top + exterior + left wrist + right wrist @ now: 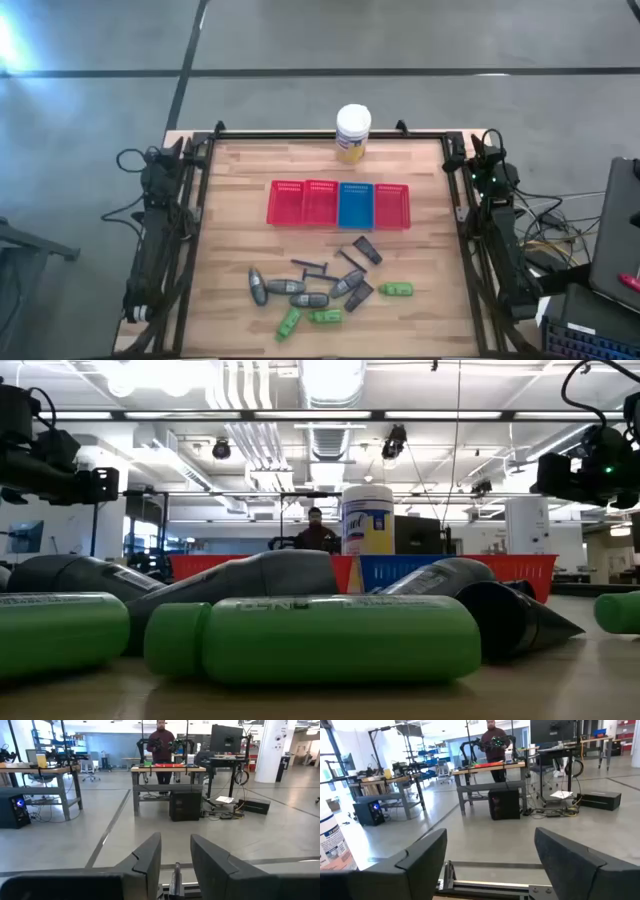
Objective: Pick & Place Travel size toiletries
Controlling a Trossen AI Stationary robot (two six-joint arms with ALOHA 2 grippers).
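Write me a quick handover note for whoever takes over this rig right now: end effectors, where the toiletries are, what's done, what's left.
Left end effector: parked at the table's left edge, open with a narrow gap, holding nothing.
Right end effector: parked at the right edge, open wide, empty.
Toiletries: all loose in a cluster on the near half of the table, grey tubes, green bottles, dark wedge tubes and thin sticks.
Red baskets and blue basket sit in a row mid-table, seemingly empty; white canister at the far edge.
Done: nothing placed.
Left: every item.
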